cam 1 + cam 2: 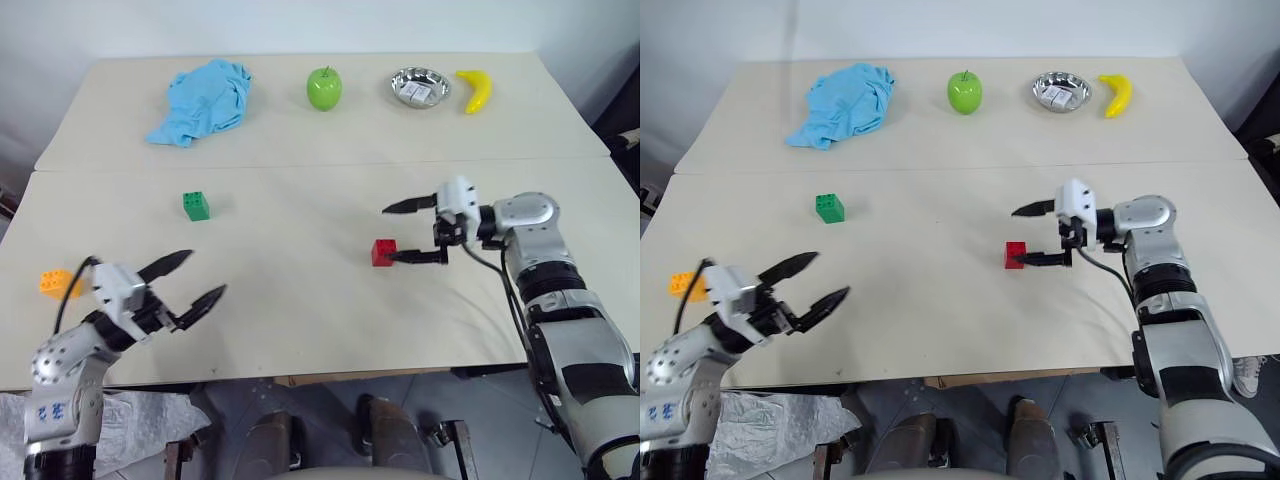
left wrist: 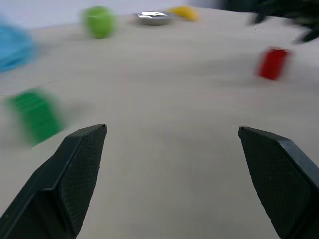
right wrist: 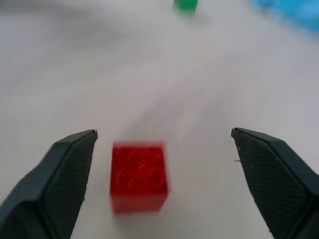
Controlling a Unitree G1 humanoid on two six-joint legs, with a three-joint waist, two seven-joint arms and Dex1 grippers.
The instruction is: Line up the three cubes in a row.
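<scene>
R hand open beside red cube.

The studded red plastic cube looks smooth and faintly glossy on the matt, pale table. The crumpled light-blue cloth is soft; the small round metal bowl shines, and the round green apple is glossy.
</scene>
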